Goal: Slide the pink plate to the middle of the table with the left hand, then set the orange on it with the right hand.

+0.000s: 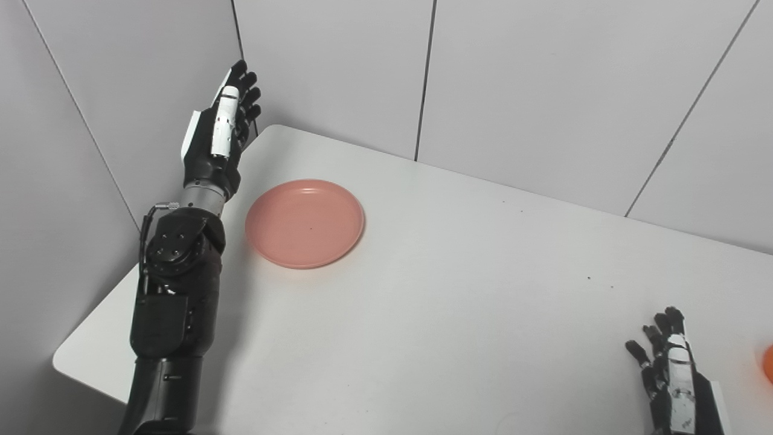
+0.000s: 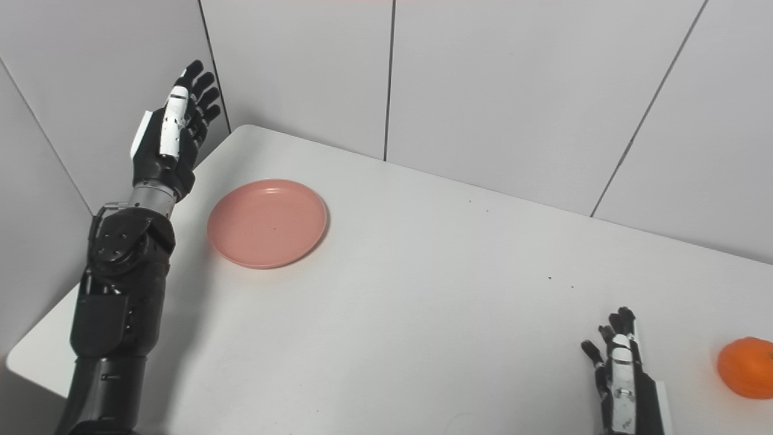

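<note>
A round pink plate [image 1: 305, 222] lies empty on the left part of the white table [image 1: 459, 290]. My left hand [image 1: 224, 124] is raised above the table's far left corner, left of and behind the plate, fingers apart and holding nothing. An orange [image 2: 747, 367] sits near the table's right edge; in the left eye view only its sliver [image 1: 768, 364] shows. My right hand [image 2: 619, 368] rests low at the front right, just left of the orange and apart from it, fingers spread and empty.
Grey wall panels [image 1: 513, 78] stand close behind the table and along its left side, right by my raised left hand. The table's rounded front left corner [image 1: 66, 362] is near my left forearm.
</note>
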